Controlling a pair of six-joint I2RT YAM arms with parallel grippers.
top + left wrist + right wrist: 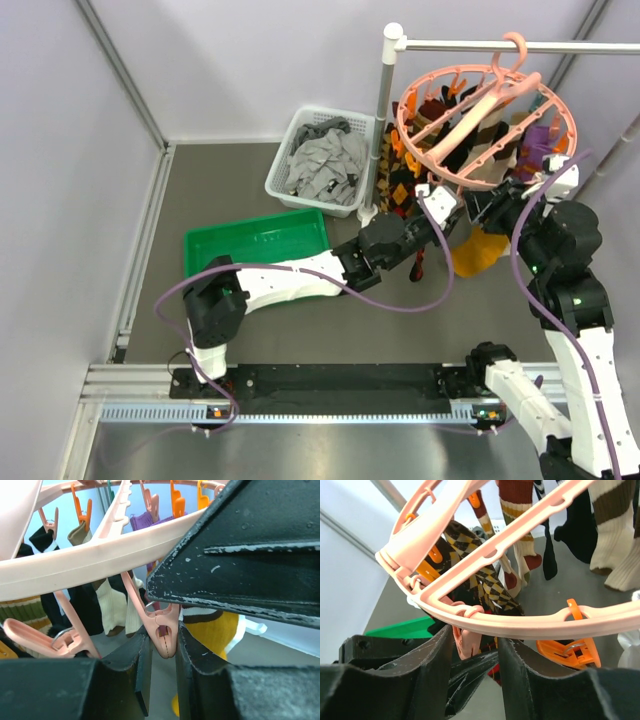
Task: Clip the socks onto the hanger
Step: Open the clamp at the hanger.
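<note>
The salmon-pink hanger (404, 128) hangs by its hook from the rail at the upper right, with several socks clipped round its rim. My left gripper (450, 212) reaches under its near rim. In the left wrist view its fingers (162, 645) are closed on the lower tip of a pink clip (165, 627), whose mouth is shut. A mustard-orange sock (478, 252) with a white, dark-striped cuff hangs just behind it (215, 632). My right gripper (487, 208) is open under the rim (530, 622), with a pink clip (465, 642) between its fingers (476, 640).
A white rail stand (384, 110) carries the hanger. Argyle socks (396, 182) hang on the hanger's left side and a purple one (540, 135) at the right. A white basket (295, 135) of grey garments and a green tray (258, 240) lie on the floor to the left.
</note>
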